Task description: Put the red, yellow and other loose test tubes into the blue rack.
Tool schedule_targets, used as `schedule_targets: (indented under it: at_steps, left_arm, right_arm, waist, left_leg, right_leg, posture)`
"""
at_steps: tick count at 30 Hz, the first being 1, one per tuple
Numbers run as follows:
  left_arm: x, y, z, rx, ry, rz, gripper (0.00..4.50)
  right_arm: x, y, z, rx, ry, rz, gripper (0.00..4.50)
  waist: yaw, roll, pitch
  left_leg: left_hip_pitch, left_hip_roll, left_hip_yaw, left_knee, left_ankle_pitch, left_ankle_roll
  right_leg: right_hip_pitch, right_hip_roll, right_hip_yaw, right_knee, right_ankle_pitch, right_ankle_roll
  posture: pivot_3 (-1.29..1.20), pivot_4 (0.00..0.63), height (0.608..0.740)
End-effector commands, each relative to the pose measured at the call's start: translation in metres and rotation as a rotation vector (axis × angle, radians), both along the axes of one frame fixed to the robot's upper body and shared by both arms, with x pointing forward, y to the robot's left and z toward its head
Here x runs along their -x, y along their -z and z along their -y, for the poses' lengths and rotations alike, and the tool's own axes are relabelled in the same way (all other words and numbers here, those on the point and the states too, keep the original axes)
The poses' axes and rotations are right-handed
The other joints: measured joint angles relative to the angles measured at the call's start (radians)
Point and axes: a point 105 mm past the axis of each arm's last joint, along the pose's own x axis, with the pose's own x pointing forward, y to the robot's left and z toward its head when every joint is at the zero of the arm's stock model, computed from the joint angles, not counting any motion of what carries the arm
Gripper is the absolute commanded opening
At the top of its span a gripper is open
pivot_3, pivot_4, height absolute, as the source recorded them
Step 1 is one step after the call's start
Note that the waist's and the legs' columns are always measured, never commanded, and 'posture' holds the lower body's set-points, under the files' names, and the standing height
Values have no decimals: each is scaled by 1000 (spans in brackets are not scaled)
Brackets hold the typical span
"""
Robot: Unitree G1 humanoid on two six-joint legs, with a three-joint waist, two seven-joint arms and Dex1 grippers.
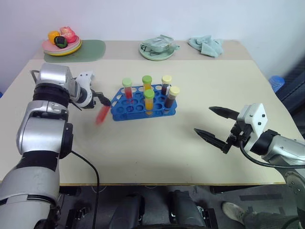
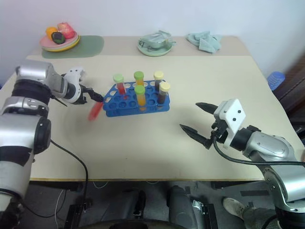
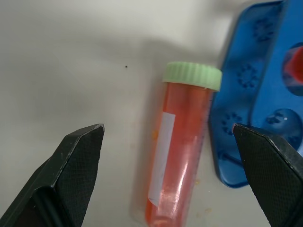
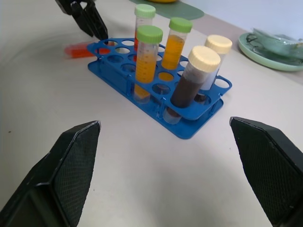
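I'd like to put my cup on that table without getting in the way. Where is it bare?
The widest bare patch runs along the table's near edge, between the blue rack and the right hand. The right side past the rack is bare too. It is crowded left of the rack, where the left hand hangs open over a lying red tube.

loose tube [image 3: 177, 146]: red liquid, pale green cap, white label, lying flat on the table just beside the rack's left end
rack [image 1: 127, 109]: blue, many round holes
racked tubes [image 4: 148, 57]: five upright; red, two orange, two dark with cream caps
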Motion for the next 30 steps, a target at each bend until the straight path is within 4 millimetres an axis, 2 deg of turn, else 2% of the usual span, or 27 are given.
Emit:
schedule_targets:
  at_steps: [1,10,14,17,22,30]
  left_arm:
    - [-9,-11,7,-28,6,43,4442]
    - [-20,-10,13,-111,4,85,4442]
    - [-23,-1,12,-156,5,92,4442]
    - [-24,2,15,-168,20,94,3559]
    - [-22,1,13,-161,5,78,1090]
    - [-15,-7,7,-87,-21,51,1090]
  right_arm:
    - [5,-13,-3,-3,-4,53,4500]
    - [6,-16,-6,-9,6,49,4500]
    - [7,-17,-7,-8,6,46,4500]
    - [9,-18,-7,-7,10,42,4500]
    - [12,-15,-6,-7,21,31,4500]
    - [10,-13,-4,-9,21,27,4500]
  waist:
    - [3,0,0]
    - [5,-1,0]
    - [5,-1,0]
    - [5,0,0]
    - [3,0,0]
    - [1,0,0]
  left_leg:
    - [0,0,0,0,0,0]
    - [-1,-1,0,0,0,1]
    - [-1,-1,0,0,0,1]
    - [-1,-1,0,0,0,1]
    - [-1,-1,0,0,0,1]
    - [-1,-1,0,0,0,1]
  right_leg:
    - [0,0,0,0,0,0]
    - [0,0,0,0,0,0]
    - [0,-1,0,0,0,0]
    - [0,-1,0,0,0,0]
    - [0,-1,0,0,0,0]
    - [-1,0,0,1,0,0]
  posture:
    - [0,150,740]
    - [0,150,740]
    - [0,150,740]
    - [0,150,740]
    - [0,150,740]
    - [0,150,740]
